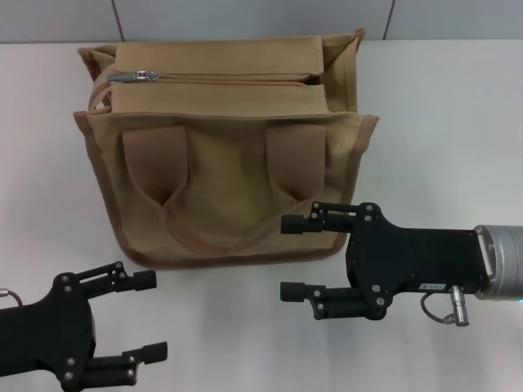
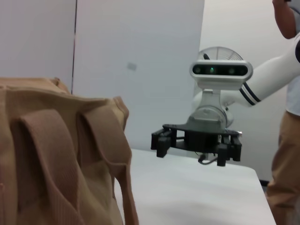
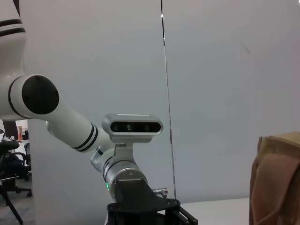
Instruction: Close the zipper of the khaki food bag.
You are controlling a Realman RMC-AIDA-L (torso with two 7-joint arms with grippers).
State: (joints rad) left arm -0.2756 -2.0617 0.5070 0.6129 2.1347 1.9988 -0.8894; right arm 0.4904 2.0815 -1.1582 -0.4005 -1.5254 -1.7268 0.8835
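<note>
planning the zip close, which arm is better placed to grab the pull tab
Left, probably. The pull tab sits at the bag's left end, on the left gripper's side; the right gripper hovers open near the bag's lower right corner.

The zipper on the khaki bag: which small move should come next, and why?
Probably the left gripper, open and low beside the khaki food bag, should rise toward the pull tab at the zipper's left end; neither it nor the open right gripper holds anything.

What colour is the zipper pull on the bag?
Shiny silver metal; the pull lies at the left end of the tan zipper, best seen in the head view.
</note>
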